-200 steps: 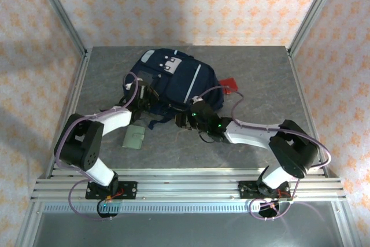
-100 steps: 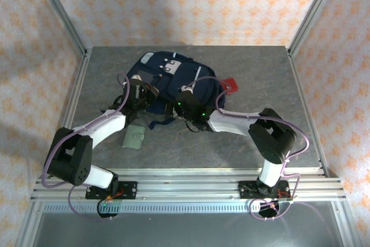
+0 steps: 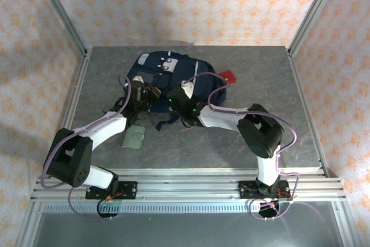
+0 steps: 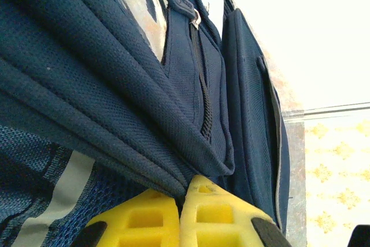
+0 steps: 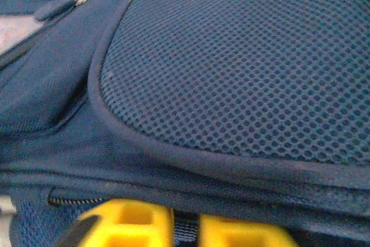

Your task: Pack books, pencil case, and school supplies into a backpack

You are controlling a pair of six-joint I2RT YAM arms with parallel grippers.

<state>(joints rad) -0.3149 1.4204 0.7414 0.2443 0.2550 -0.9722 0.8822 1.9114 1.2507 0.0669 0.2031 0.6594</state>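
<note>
Left gripper (image 4: 181, 201) and right gripper (image 5: 185, 219) each pinch narrow fingers on folds of the backpack (image 3: 173, 79), lying toward the table's (image 3: 266, 73) far edge.

This is a robot test cell in a lab rather than a lived-in room. A grey stone-patterned worktop (image 3: 104, 73) is fenced by bare aluminium frame posts (image 3: 60, 13). Flat panels of pale wallpaper with orange flowers (image 3: 191, 4) form the backdrop. Two black-and-white robot arms (image 3: 107, 125) are bolted to a ribbed aluminium rail (image 3: 185, 189) at the near edge.
</note>
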